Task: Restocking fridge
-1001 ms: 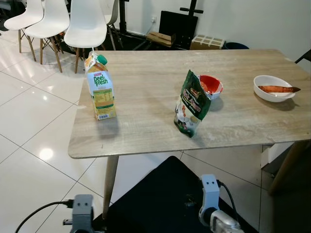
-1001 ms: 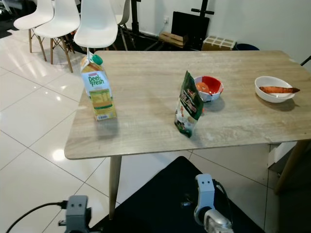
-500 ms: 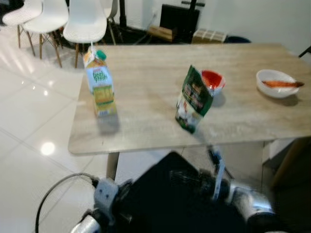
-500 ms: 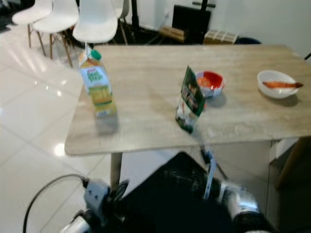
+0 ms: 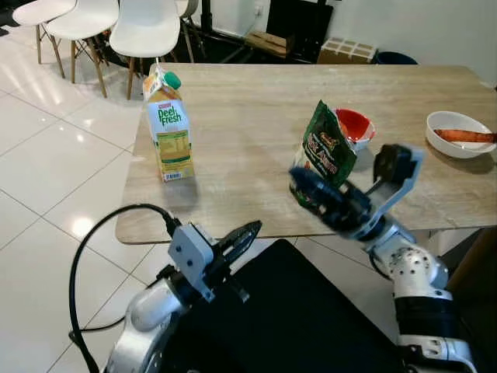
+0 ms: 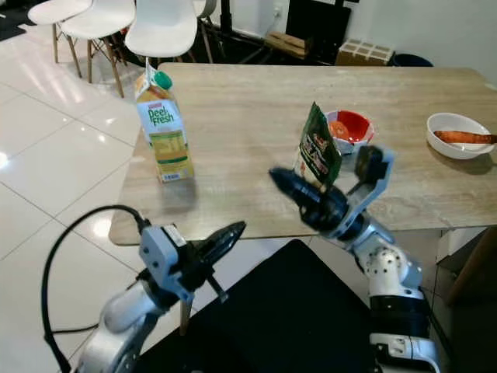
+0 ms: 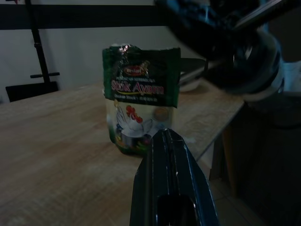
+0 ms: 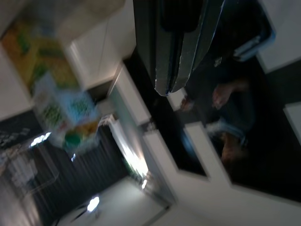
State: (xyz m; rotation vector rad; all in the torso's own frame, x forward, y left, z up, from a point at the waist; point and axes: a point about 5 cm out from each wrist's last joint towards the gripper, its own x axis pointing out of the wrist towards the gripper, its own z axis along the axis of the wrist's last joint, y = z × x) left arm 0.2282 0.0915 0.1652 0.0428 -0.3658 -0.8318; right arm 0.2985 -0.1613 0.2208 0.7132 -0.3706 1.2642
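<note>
Green stand-up foil pouch of chicken stock (image 5: 320, 158) stands upright near the front edge of the pale wood-grain bench (image 5: 248, 109), roughly mid-length, just in front of a small red-and-white bowl (image 5: 356, 127). Yellow-and-white juice carton with green cap (image 5: 169, 124) stands upright toward the front left corner, well apart from the pouch. White oval dish holding an orange sweet potato (image 5: 458, 139) sits near the right edge. Both cold-storage candidates stand free for pickup.

Right gripper (image 5: 311, 190) is raised at the front edge, just before the pouch, fingers pressed together, holding nothing. Left gripper (image 5: 247, 235) is raised in front of the front edge, fingers likewise closed and empty, pointing toward the pouch. Judgement: approach stage; nothing grasped yet.
</note>
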